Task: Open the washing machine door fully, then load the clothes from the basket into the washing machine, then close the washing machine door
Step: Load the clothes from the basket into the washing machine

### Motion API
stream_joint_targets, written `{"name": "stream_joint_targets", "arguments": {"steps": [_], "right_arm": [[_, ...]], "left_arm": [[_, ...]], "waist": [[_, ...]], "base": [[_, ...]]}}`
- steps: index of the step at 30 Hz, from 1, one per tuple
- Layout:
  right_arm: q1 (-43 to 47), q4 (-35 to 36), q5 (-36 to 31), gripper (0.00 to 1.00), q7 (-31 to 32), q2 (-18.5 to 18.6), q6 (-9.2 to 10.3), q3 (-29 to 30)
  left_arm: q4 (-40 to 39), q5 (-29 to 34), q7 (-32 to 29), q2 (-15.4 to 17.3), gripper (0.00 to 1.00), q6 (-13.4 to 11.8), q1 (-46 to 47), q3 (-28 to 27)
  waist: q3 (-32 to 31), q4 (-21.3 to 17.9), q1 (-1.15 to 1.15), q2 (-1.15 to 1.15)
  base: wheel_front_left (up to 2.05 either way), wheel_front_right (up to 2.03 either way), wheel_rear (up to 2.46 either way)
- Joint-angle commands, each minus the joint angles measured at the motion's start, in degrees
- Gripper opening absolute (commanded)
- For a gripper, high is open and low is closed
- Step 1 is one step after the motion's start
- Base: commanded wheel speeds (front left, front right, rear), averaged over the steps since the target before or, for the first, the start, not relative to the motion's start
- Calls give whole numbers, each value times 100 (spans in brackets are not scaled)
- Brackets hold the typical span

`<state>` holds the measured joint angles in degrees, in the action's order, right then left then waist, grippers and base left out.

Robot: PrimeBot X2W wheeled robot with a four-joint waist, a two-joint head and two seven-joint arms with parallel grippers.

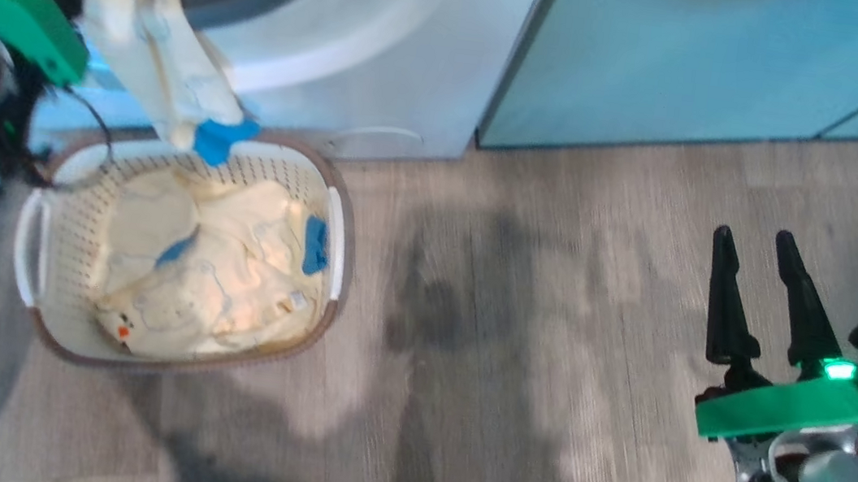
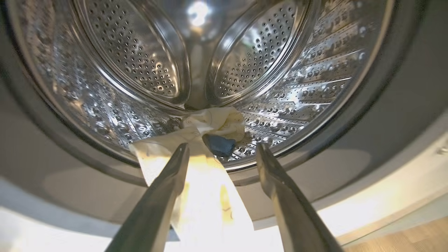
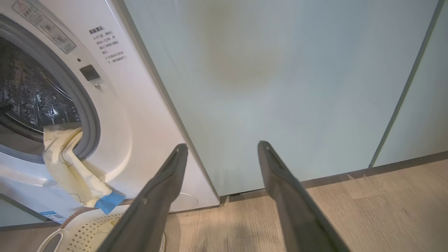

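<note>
My left gripper point(image 2: 223, 147) points into the open mouth of the washing machine point(image 1: 388, 39). Its two fingers point(image 2: 164, 203) are spread wide and pinch nothing. One garment point(image 2: 206, 206) of the clothes lies between them, pale yellow with a blue trim piece point(image 2: 219, 145). Its upper end is bunched on the front lip of the perforated steel drum point(image 2: 140, 52), and the rest runs out over the grey door seal point(image 3: 89, 115) as a long strip. In the head view this strip hangs down the machine's white front. Its blue-tipped end reaches the far rim of the basket point(image 1: 78, 231), though I cannot tell whether it touches. The basket stands on the wooden floor point(image 1: 549, 329) just in front of the machine. The rest of the clothes point(image 1: 221, 265) lie heaped inside it, yellow with blue patches. My right gripper point(image 1: 754, 234) is well apart from all this, off to the right above bare floor. Its fingers are also wide open and empty, and they point toward the pale teal cabinet point(image 1: 706, 54) that stands right beside the machine.
</note>
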<state>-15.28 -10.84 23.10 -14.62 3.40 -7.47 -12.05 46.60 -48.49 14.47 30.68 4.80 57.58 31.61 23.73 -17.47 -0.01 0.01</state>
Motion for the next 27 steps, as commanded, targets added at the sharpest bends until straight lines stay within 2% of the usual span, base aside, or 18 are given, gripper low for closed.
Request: {"name": "stream_joint_targets", "arguments": {"steps": [1,3,6,14,20,27], "right_arm": [[79,131,-26,100,-38,92,-2,-57],[204,117,-13,100,-38,128,-2,-56],[317,112,5,100,-38,166,-2,-60],[545,162,14,100,-38,199,-2,-8],[582,198,26,100,-38,193,-2,-2],[525,215,37,100,-38,167,-2,-25]], "left_arm": [[-278,98,50,176,100,-83,-229,-359],[-731,325,51,55,100,-228,-1114,-748],[-1086,492,51,-83,100,-337,-1935,-1123],[-1653,755,52,-422,100,-427,-3406,-1914],[-1830,1028,52,-604,100,-396,-4105,-2284],[-1860,1271,52,-806,100,-270,-4313,-2568]], "waist": [[-327,145,1,-1],[-554,183,1,-1],[-733,207,1,-1],[-895,278,1,-1],[-817,287,1,-1],[-656,271,1,-1]], "base": [[0,0,0],[0,0,0],[0,0,0],[0,0,0],[0,0,0],[0,0,0]]}}
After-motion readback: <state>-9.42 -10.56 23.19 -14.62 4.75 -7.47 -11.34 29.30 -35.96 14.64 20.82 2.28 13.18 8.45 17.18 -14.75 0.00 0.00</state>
